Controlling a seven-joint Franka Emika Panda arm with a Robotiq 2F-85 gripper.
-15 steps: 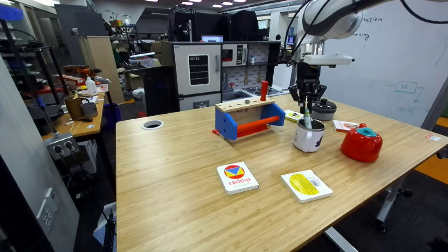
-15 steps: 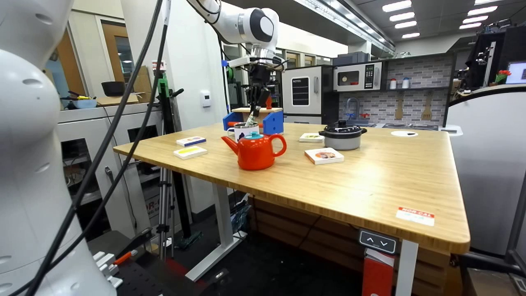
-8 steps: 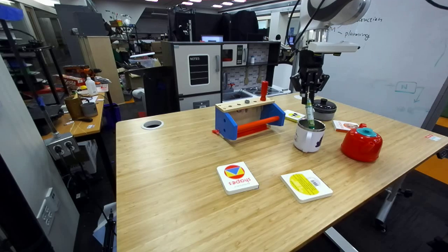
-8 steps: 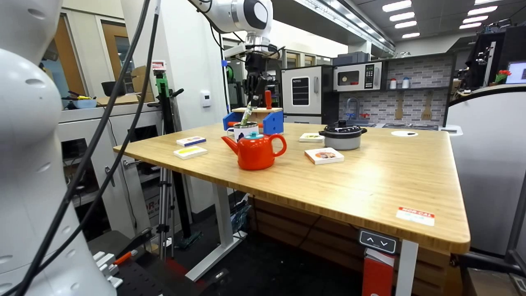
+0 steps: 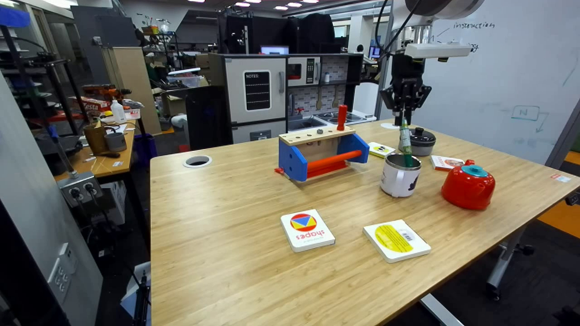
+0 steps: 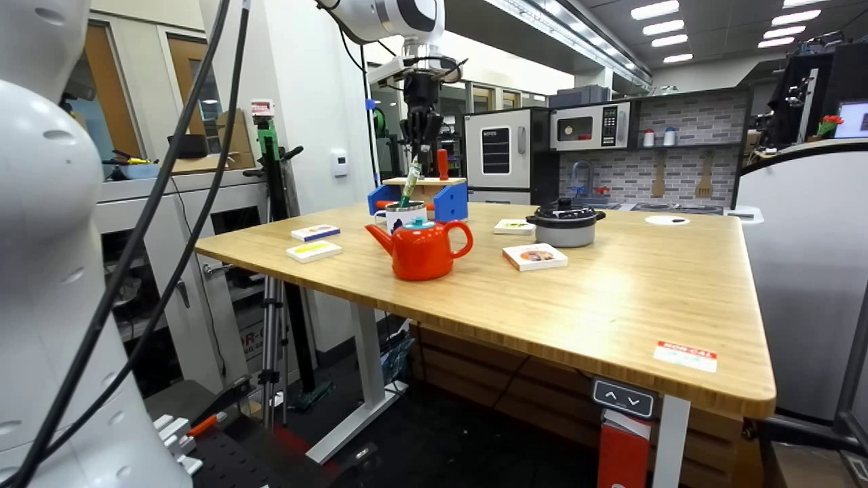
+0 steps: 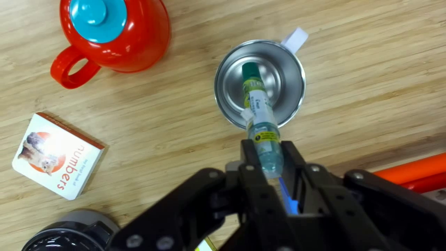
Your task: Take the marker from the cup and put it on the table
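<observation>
Both tips of the claw point(image 7: 267, 148) pinch the marker point(image 7: 260, 104) near its upper end, over the cup point(image 5: 399, 179). Leaning, the marker points its green end down at the cup's mouth; whether that end sits below the rim I cannot tell. The cup stands upright on the table point(image 5: 235, 213). Near it but apart are the red kettle point(image 5: 469, 188), teal-lidded, and the blue-sided toolbox point(image 5: 292, 160). Farther out are the grey pot point(image 6: 565, 235) and the numbers book point(image 7: 57, 157), near each other. In an exterior view the shapes book point(image 5: 308, 230) and a yellow-spotted book point(image 5: 397, 241) lie flat, side by side with a gap between. Beyond the table stands the toy kitchen point(image 5: 276, 106).
</observation>
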